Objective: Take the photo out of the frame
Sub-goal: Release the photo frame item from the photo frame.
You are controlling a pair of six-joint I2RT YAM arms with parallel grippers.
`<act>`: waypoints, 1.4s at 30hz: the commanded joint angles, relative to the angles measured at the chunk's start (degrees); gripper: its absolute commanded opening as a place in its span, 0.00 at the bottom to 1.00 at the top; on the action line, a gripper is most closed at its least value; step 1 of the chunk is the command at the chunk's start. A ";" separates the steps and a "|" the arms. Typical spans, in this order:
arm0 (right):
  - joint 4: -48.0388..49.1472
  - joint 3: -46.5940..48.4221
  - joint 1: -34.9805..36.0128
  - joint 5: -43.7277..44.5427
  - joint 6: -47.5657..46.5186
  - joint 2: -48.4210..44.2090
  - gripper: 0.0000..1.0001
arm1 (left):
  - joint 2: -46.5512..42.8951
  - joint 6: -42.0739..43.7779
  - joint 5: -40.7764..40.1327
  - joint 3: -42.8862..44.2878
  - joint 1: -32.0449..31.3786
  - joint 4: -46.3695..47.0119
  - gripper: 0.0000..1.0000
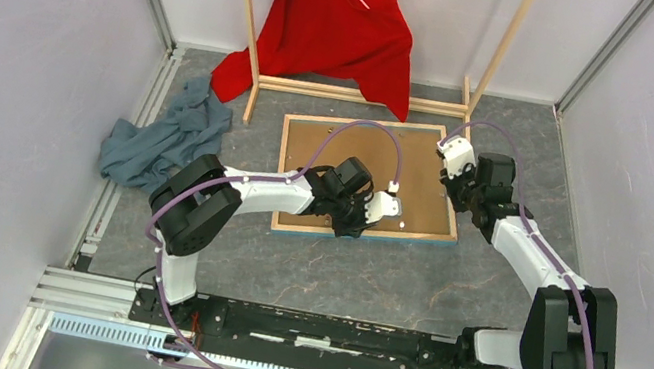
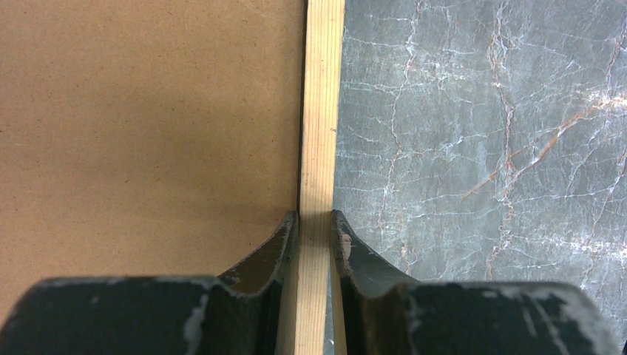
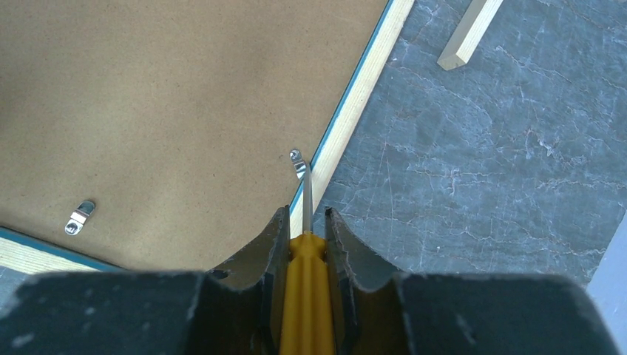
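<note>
Both claws grip: left gripper [image 2: 314, 219] the face-down frame [image 2: 322, 96] by its pale wooden rail, right gripper [image 3: 304, 214] a yellow-handled screwdriver [image 3: 304, 296].

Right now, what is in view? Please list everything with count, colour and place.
frame: one, pale wood with blue rim, face down mid-table
backing board: one, brown, inside the frame
clips: two seen, silver, on the backing board
screwdriver: one, yellow handle, tip at a clip
garment: one, red, on the rack
rack: one, pale wood, far side
cloth: one, grey-blue, table's left side
table: one, dark marbled, under everything
left gripper: one, black, closed on the frame's edge
right gripper: one, black, holding the screwdriver
</note>
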 commanded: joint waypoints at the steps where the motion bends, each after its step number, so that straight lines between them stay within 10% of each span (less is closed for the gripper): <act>1: -0.28 -0.16 0.30 0.42 2.30 -0.98 0.00 | 4.18 -3.16 -1.92 -1.66 -0.07 -1.34 0.16; 42: -0.33 -0.28 2.36 -4.71 3.28 -0.50 0.00 | 4.04 -3.11 -2.29 -1.91 0.01 -1.04 0.16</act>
